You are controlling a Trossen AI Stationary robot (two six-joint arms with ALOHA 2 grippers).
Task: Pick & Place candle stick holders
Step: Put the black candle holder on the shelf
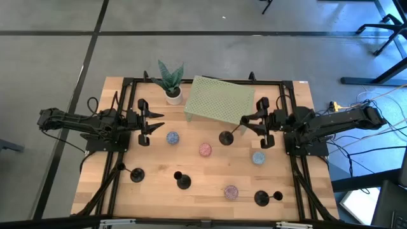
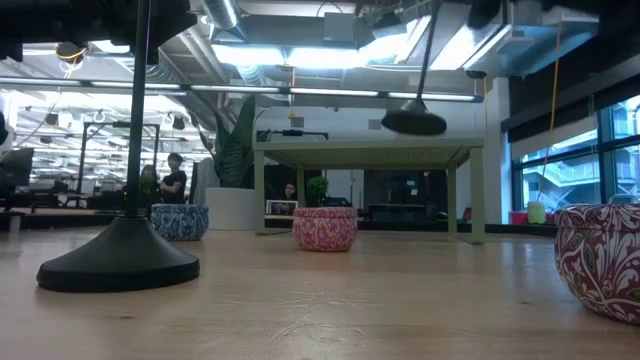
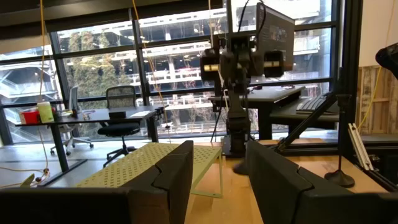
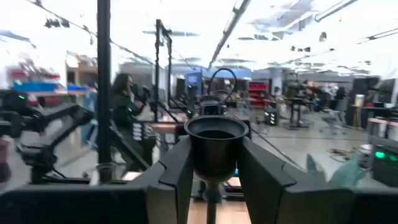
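My right gripper is shut on one black candle stick holder, held above the table in front of the green stand; its disc base hangs in the air in the low view. Three more holders stand on their disc bases near the table's near edge: one at the left, one in the middle and one at the right. The middle one's base shows large in the low view. My left gripper is open and empty at the table's left side, shown also in its wrist view. My right gripper pinches the holder's small cup top between its two fingers. The fingers come about level from the table's right side. The holder hangs below them nearly upright, with its stem a little tilted and its base clear of the table.
A green perforated stand and a potted plant stand at the far side. Speckled round tins lie between: blue, pink, blue, purple. Black frame rails run along both sides.
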